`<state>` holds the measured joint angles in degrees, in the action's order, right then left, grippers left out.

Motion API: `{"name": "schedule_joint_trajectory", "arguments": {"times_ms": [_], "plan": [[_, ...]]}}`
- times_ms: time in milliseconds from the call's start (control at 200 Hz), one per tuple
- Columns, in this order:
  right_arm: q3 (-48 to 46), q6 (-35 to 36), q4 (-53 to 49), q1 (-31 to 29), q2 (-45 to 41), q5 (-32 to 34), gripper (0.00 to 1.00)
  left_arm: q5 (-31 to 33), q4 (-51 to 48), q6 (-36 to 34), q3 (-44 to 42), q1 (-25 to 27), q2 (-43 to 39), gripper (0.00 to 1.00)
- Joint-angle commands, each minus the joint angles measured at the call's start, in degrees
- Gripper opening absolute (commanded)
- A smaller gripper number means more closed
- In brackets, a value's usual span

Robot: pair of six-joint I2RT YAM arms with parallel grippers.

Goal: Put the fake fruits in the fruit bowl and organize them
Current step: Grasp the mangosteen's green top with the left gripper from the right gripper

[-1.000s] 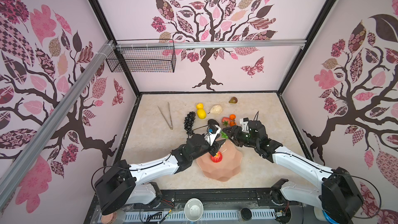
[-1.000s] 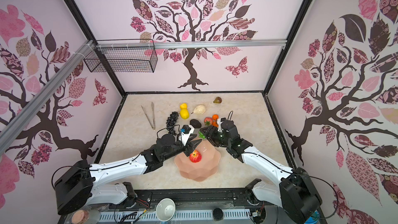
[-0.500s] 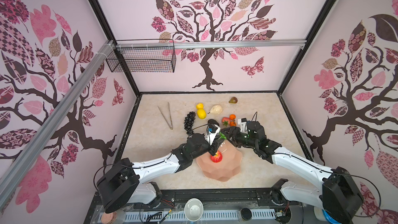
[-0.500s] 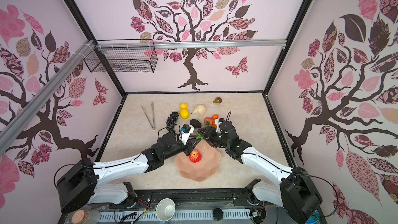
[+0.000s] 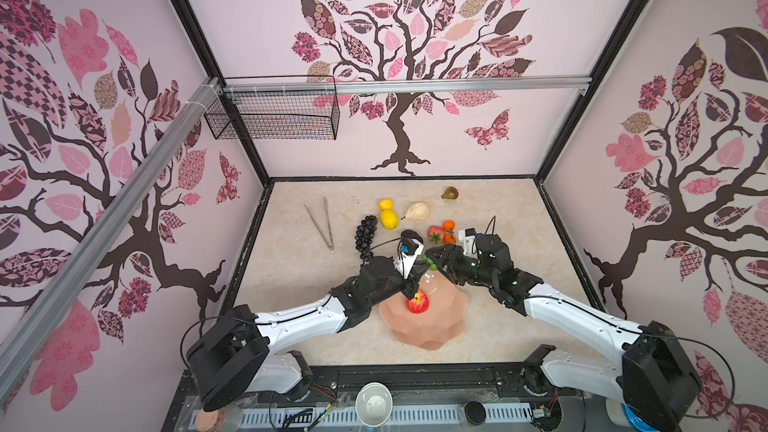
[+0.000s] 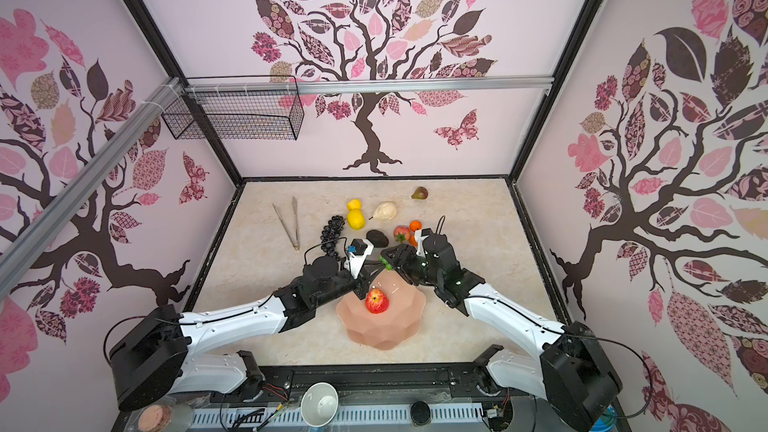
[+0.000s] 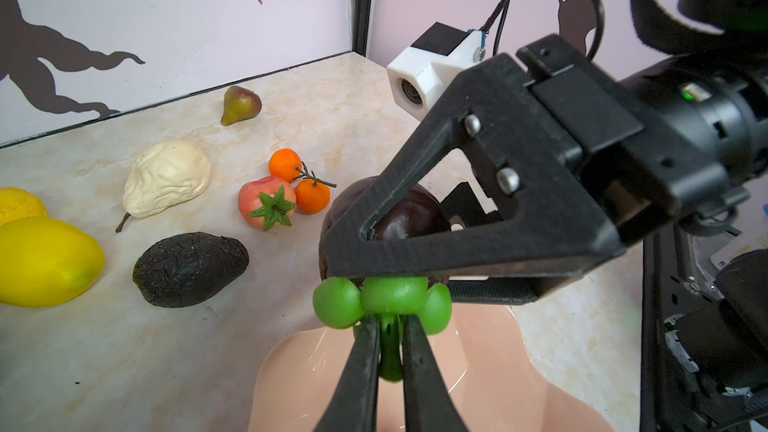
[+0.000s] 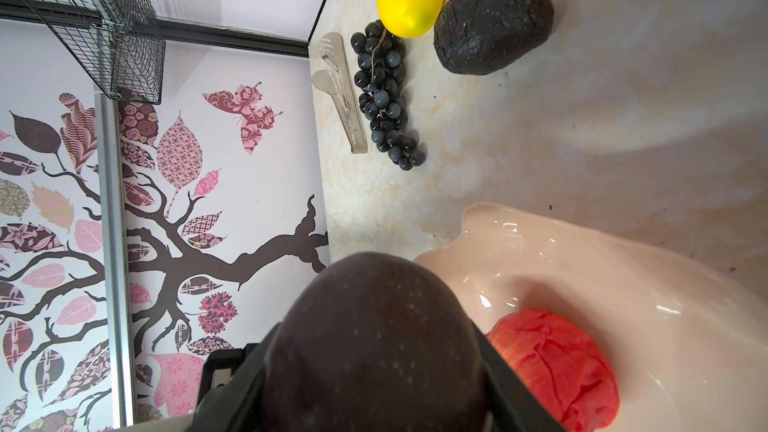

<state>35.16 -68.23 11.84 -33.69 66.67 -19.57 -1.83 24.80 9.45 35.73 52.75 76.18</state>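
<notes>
In both top views the right gripper [image 5: 437,256] grips the mangosteen [image 5: 429,261] above the far rim of the fruit bowl [image 5: 453,326]. The bowl sits near the front edge of the worktop [image 5: 291,284] with the red apple [image 5: 417,302] inside, and the left gripper [image 5: 420,271] meets the mangosteen.

Only the left wrist view shows the left jaws nearly together, pinching the green stem [image 7: 390,361].

In the right wrist view the dark fruit fills the right jaws, with the grape bunch [image 8: 384,97] and avocado [image 8: 492,27] beyond.

In fruit bowl [image 5: 440,330]: apple [image 5: 417,303]. Mangosteen [image 7: 411,218] over its far rim; avocado [image 6: 377,238] and lemon [image 5: 389,218] behind. Grape bunch [image 5: 365,234] left of lemon, tongs [image 5: 319,221] further left.
</notes>
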Motion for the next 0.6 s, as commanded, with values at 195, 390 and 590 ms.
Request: {"name": "schedule_joint_trajectory", "arguments": {"times_ms": [195,390,590], "plan": [[-0.5,-0.2,1.2,-0.5,-2.1,0.1,0.59,-1.9,-0.2,-0.4,-0.7,-0.1,0.0,0.09],[-0.2,4.5,-3.8,-0.5,-4.0,4.5,0.76,-2.0,-8.5,-2.7,3.1,-0.1,-0.2,0.08],[0.0,16.7,-14.6,1.1,-13.0,20.2,0.97,-1.4,-24.4,-5.7,9.9,0.7,0.3,0.10]]}}
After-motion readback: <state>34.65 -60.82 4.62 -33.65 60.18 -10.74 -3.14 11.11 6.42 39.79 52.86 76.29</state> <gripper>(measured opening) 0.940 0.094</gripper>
